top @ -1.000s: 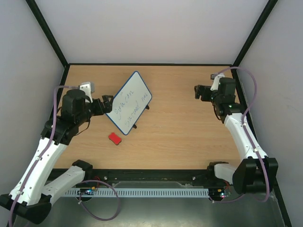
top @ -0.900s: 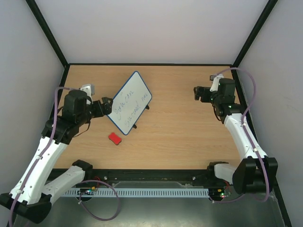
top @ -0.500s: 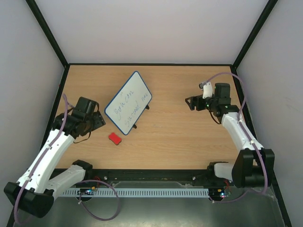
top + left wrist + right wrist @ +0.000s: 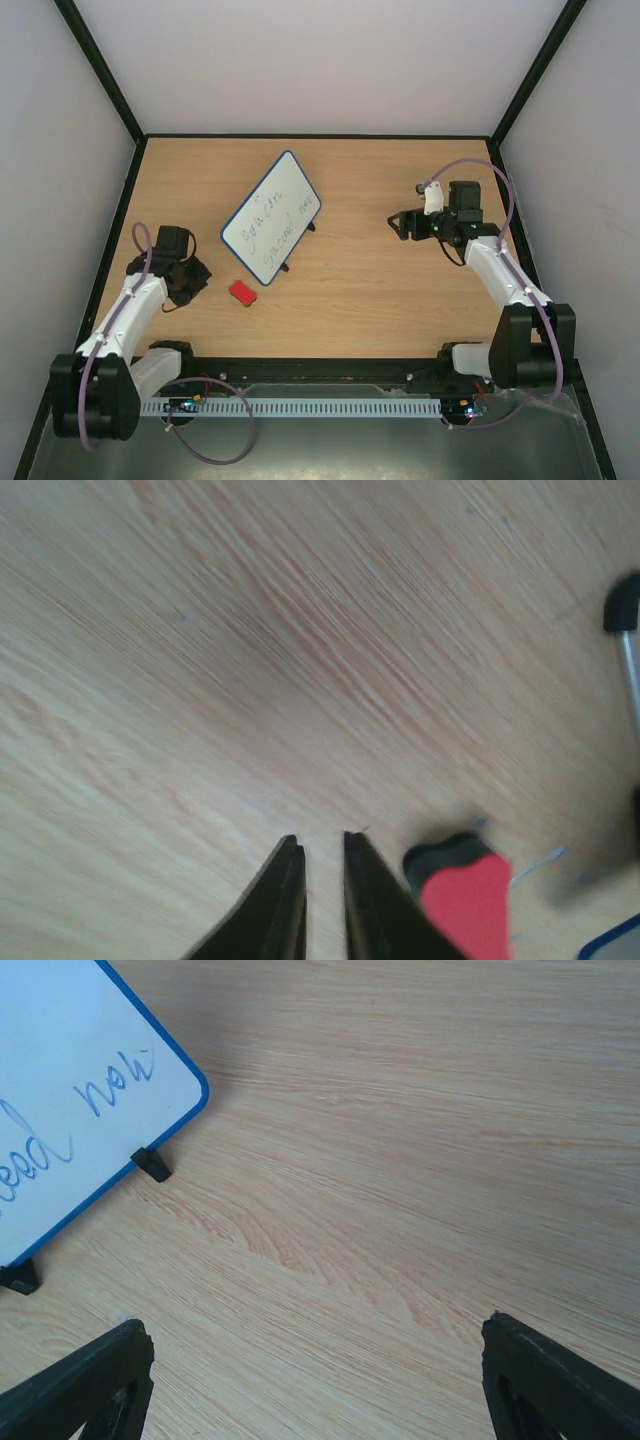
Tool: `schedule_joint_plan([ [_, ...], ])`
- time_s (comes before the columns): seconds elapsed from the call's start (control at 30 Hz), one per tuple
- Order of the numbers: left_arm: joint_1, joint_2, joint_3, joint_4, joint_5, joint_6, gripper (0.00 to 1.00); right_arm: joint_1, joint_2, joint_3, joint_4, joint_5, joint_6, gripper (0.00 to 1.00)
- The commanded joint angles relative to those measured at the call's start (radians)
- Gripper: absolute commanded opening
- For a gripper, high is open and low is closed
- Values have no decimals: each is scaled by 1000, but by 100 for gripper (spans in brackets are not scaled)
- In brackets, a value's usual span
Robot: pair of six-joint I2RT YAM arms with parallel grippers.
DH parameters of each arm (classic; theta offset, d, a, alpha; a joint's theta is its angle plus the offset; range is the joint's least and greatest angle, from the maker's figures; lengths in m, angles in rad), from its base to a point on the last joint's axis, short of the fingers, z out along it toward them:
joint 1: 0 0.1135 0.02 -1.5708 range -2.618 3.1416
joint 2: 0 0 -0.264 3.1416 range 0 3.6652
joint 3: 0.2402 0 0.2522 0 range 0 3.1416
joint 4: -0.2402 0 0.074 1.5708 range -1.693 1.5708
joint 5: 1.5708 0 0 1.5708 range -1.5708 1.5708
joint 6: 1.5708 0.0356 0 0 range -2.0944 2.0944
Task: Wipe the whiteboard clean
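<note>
Top external: the left gripper [image 4: 193, 279] is drawing back from the whiteboard [image 4: 271, 217], lying left of centre with its writing intact, toward the eraser [image 4: 241, 292]; the right gripper [image 4: 402, 224] is edging inward. Left wrist: jaws sitting nearly together, empty, nearing the eraser. Right wrist: jaws gaping wide beside the board's corner.

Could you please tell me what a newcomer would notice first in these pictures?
The whiteboard, blue-rimmed and bearing dark handwriting, sits askew left of centre. A small red eraser lies by its near corner, with the left gripper close beside it, fingers nearly together. The right gripper hangs wide open to the board's right.
</note>
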Motion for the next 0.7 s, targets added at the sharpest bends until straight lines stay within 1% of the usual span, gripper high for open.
schedule_joint_plan([
  [0.0, 42, 54, -77, 248, 159, 24, 3, -3, -23, -14, -9, -12, -11, 86],
  [0.07, 43, 103, -88, 326, 190, 43, 2, -2, -26, -14, -14, -8, -16, 86],
  [0.13, 46, 167, -72, 358, 180, 41, 2, -3, -28, -16, -13, -2, -21, 86],
  [0.27, 59, 243, -71, 455, 225, 41, 2, -3, -31, -15, -10, -2, -20, 86],
  [0.4, 59, 305, -89, 501, 267, 40, 2, -2, -38, -21, -10, 8, -23, 86],
  [0.5, 57, 310, -120, 500, 293, 42, 2, -3, -42, -21, -11, 17, -28, 86],
  [0.67, 45, 254, -166, 487, 297, 34, 2, -2, -41, -21, -8, 26, -39, 86],
])
